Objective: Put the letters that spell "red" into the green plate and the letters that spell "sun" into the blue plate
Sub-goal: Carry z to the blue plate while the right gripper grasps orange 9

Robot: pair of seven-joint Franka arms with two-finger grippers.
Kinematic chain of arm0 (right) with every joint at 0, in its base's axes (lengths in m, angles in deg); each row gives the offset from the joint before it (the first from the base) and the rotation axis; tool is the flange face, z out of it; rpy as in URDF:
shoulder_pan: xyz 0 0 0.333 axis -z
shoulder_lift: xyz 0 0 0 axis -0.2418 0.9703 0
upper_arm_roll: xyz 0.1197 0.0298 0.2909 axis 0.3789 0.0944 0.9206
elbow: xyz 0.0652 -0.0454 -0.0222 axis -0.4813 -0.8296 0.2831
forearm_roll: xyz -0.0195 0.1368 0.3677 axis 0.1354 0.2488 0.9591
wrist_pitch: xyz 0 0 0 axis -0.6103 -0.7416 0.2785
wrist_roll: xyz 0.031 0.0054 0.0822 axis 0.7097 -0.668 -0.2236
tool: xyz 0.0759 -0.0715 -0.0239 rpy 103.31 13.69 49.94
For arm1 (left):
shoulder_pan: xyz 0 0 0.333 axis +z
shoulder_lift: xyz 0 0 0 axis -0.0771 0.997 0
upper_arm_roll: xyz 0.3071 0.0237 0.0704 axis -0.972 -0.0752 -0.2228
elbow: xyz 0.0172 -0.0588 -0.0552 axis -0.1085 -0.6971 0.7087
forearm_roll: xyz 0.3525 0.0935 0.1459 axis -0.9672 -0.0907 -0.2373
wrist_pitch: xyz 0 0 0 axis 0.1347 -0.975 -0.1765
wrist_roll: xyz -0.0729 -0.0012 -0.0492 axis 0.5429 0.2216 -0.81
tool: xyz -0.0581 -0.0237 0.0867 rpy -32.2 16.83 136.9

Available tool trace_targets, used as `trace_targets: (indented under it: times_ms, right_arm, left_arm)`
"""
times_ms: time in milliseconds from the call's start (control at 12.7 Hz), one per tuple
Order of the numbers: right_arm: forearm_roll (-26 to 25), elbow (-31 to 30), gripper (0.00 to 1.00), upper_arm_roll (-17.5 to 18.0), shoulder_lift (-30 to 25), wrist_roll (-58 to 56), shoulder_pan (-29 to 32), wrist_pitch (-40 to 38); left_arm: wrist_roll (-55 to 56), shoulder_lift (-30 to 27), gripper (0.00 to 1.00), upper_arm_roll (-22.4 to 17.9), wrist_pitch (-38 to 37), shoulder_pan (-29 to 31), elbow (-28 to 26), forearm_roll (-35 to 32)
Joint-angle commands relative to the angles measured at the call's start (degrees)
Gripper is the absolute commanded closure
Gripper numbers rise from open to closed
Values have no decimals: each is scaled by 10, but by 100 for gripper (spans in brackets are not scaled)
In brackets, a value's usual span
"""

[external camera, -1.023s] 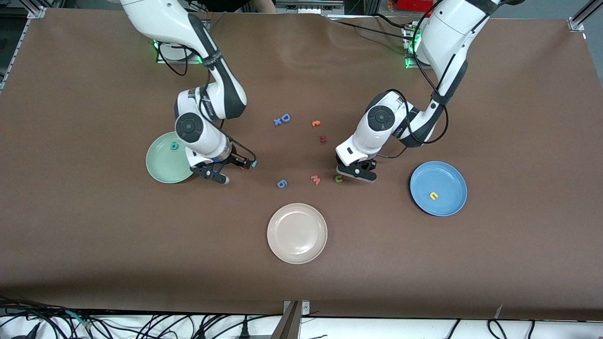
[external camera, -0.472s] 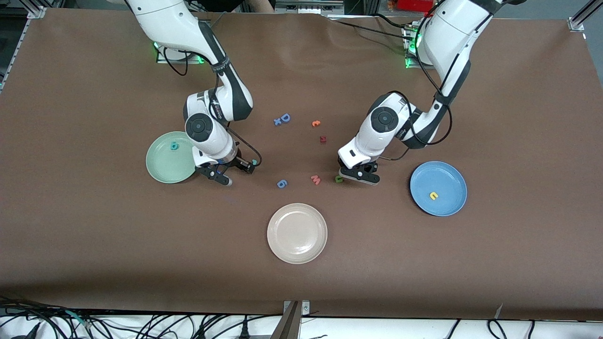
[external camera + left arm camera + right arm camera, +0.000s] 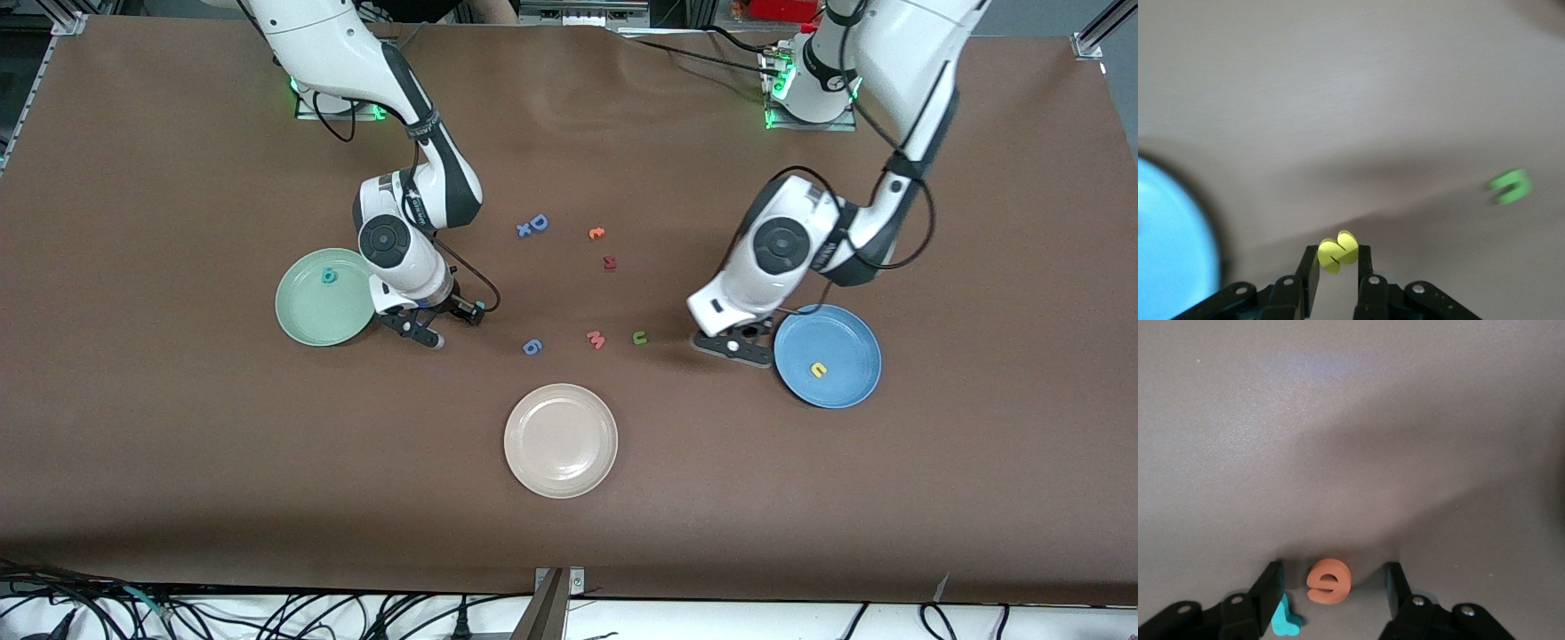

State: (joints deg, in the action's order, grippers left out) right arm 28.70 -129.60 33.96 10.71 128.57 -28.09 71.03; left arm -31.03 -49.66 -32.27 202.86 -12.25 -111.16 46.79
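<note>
My left gripper (image 3: 1338, 257) is shut on the yellow s (image 3: 1338, 251), held over the bare table at the rim of the blue plate (image 3: 845, 333) (image 3: 1171, 253). A yellow arch letter (image 3: 818, 368) lies in that plate. The green u (image 3: 639, 338) (image 3: 1510, 187) lies on the table. My right gripper (image 3: 1333, 581) is open and low, its fingers on either side of the orange e (image 3: 1329, 581); the teal r (image 3: 1285, 620) lies against one finger. In the front view the right gripper (image 3: 444, 324) is beside the green plate (image 3: 302, 311), which holds the teal d (image 3: 330, 276).
A beige plate (image 3: 560, 440) sits nearest the front camera. Between the arms lie a pink M (image 3: 596, 339), a blue 6 (image 3: 532, 347), a blue D (image 3: 538, 222) with a small x (image 3: 524, 230), an orange piece (image 3: 597, 233) and a dark red piece (image 3: 609, 262).
The left gripper shut on the yellow s beside the green u, then carried it to the blue plate's rim. The right gripper shifted slightly and stayed open.
</note>
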Motion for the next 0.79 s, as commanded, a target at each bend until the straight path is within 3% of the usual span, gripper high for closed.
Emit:
trace_targets:
  times_ms: [0,236,472,708]
  right_arm:
    - [7,-4,39,-2,8,5,-7,10]
    - [7,-4,63,-2,8,5,-7,10]
    - [7,-4,80,-2,9,5,-12,10]
    - [7,-4,82,-2,9,5,-12,7]
  left_arm:
    - [-107,-12,98,9,-16,77,-8,-19]
    - [-178,-5,94,9,-16,142,-17,-11]
    - [-181,5,92,9,-15,157,-24,-10]
    - [-179,14,60,9,-15,157,-25,8]
